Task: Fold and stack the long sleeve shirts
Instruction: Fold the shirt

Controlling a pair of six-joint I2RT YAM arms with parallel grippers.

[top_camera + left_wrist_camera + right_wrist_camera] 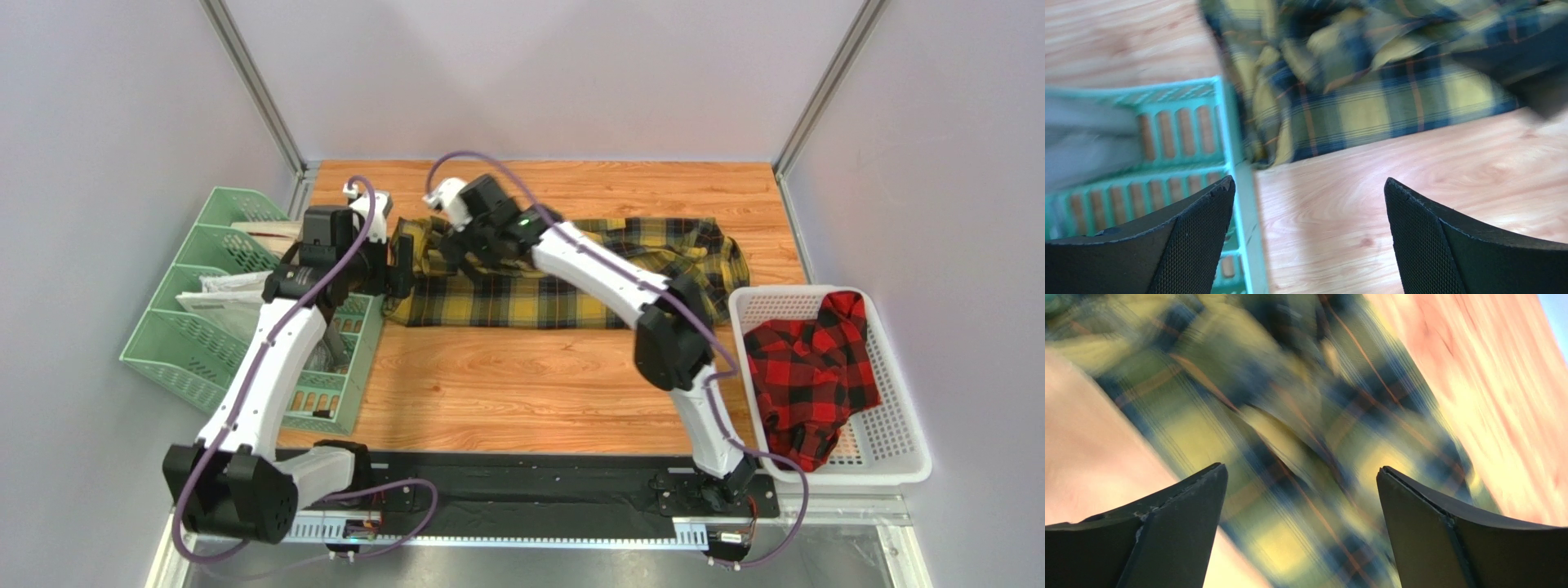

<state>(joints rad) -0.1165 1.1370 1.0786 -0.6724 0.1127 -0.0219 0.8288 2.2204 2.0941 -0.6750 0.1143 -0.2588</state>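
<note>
Shirt-folding at mid-task: the yellow-and-black shirt (577, 288) lies as a long, rumpled band across the far half of the table (515, 392), with both arms poised over its left end. The left gripper (395, 267) hangs at the band's edge, just beside a green slotted rack (202, 337). Its fingers (1192, 239) are spread wide and empty, with bare wood between them and the cloth just beyond. The right gripper (464, 249) hovers above bunched fabric near that same end, also spread and holding nothing; its wrist view is blurred but filled with plaid. The red-and-black shirt (812, 368) sits crumpled in a white basket (905, 456) at the table's right edge, well apart and not yet folded.

The yellow shirt looks folded lengthwise, so a cross fold is probably next. To do it well, each gripper should take a corner of the left end, low enough to catch every layer. Both should lift together and carry the end evenly to the right so the edges meet. The rack stands close to the left fingers and could snag them. Pinching only the top layer may let the loose folds beneath slide out.
</note>
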